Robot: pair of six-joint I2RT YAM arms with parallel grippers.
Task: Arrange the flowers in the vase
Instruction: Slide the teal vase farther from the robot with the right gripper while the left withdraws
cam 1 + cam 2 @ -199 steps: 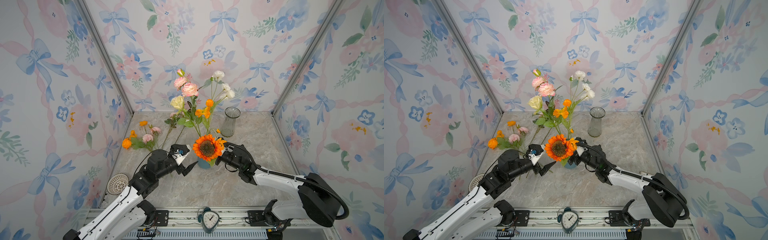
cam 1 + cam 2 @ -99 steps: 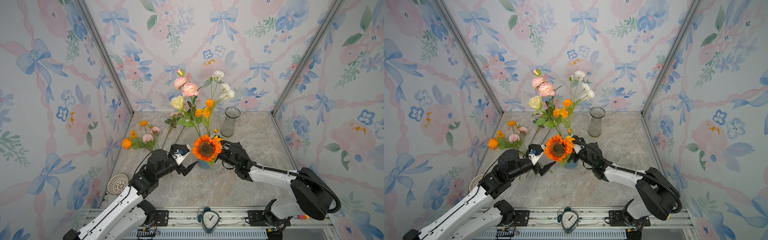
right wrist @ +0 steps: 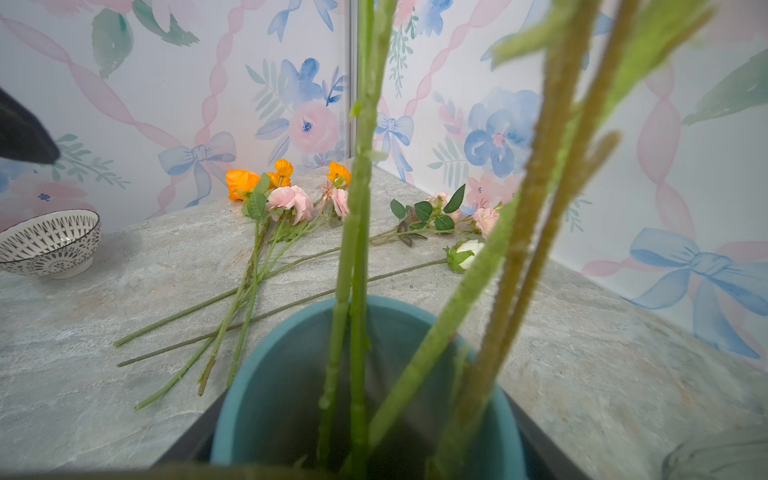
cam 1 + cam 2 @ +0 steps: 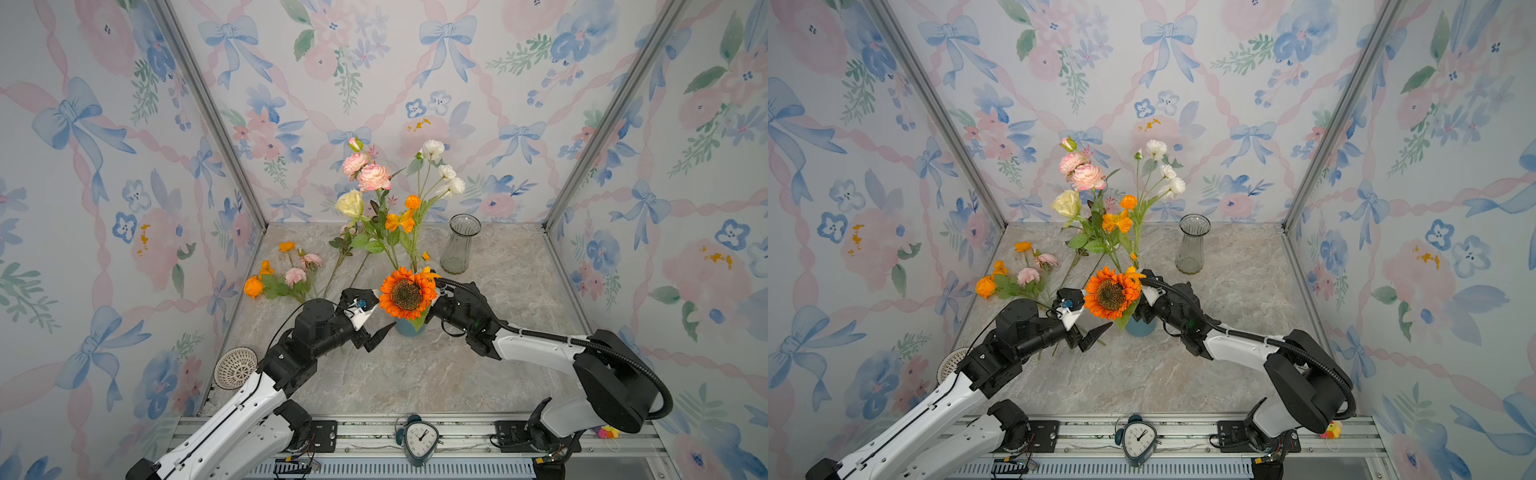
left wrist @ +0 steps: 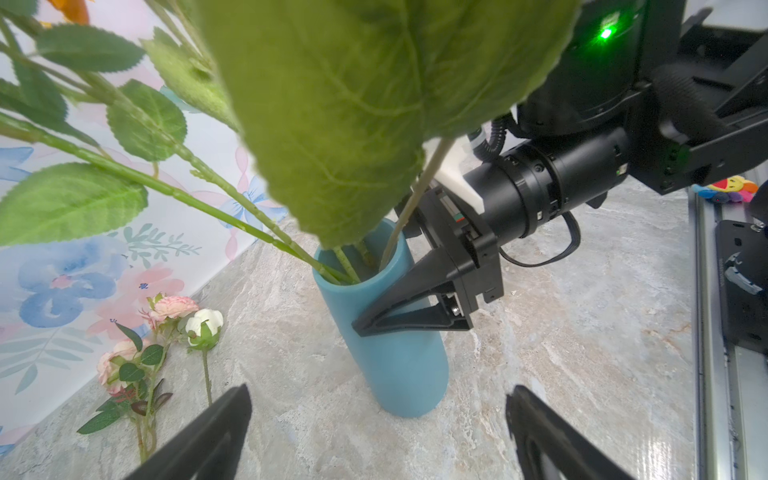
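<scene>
Several flowers (image 4: pixel 370 176) stand in the blue vase (image 5: pixel 395 353), others lie on the worktop (image 4: pixel 415 374); left tool (image 4: pixel 385 308) gapes empty, right tool (image 4: pixel 1144 309) straddles the vase, seemingly steadying it, whether clamped I cannot tell; next, move the vase toward the back.

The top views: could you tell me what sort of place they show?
Probably a staged robot test booth, not a home: flower-printed wall panels on aluminium corner posts, and two robot arms bolted to a metal rail.

A patterned bowl (image 4: pixel 235 368) sits by the left wall, a glass vase (image 4: pixel 459 245) toward the back. A teal alarm clock (image 4: pixel 420 439) lies on the front rail (image 4: pixel 465 432).
</scene>
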